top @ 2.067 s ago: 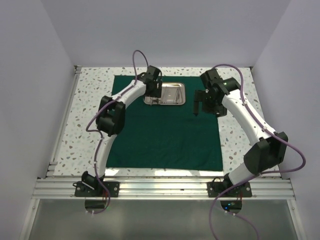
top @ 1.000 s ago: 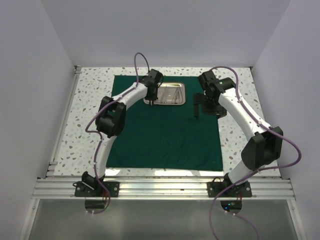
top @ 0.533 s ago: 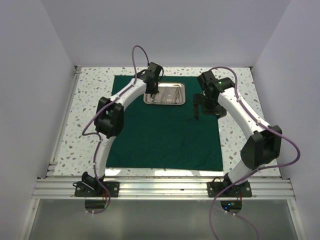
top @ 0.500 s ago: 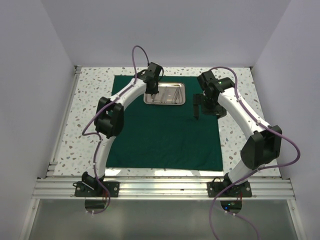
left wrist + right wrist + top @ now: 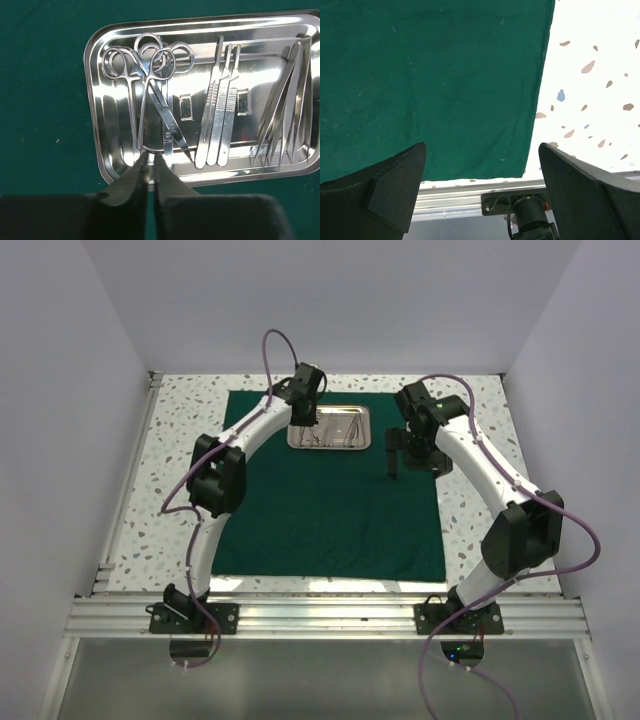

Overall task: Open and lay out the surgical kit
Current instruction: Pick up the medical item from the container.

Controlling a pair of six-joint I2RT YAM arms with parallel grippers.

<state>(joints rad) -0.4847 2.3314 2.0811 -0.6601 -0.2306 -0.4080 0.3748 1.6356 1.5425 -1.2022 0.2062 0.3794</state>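
The dark green cloth [image 5: 330, 510] lies spread flat on the table, and the steel tray [image 5: 365, 430] sits on its far middle. In the left wrist view the tray [image 5: 92, 100] holds ring-handled forceps [image 5: 134, 115], scissors [image 5: 172, 127], flat steel handles [image 5: 220, 115] and tweezers [image 5: 285, 115]. My left gripper [image 5: 148, 157] is shut, its tips over the tray's near rim at the forceps' tips; whether it pinches them I cannot tell. It hangs over the tray's left end [image 5: 303, 425]. My right gripper [image 5: 481, 150] is open and empty above the cloth's [image 5: 420, 75] right edge, right of the tray [image 5: 393, 462].
Speckled tabletop [image 5: 185, 470] shows left and right of the cloth. An aluminium rail [image 5: 330, 615] with both arm bases runs along the near edge, and the right base [image 5: 530, 220] shows in the right wrist view. White walls close in three sides.
My left gripper's jaws have closed over the tray's left end, and that wrist has shifted slightly toward the far side. The right arm has hardly moved.
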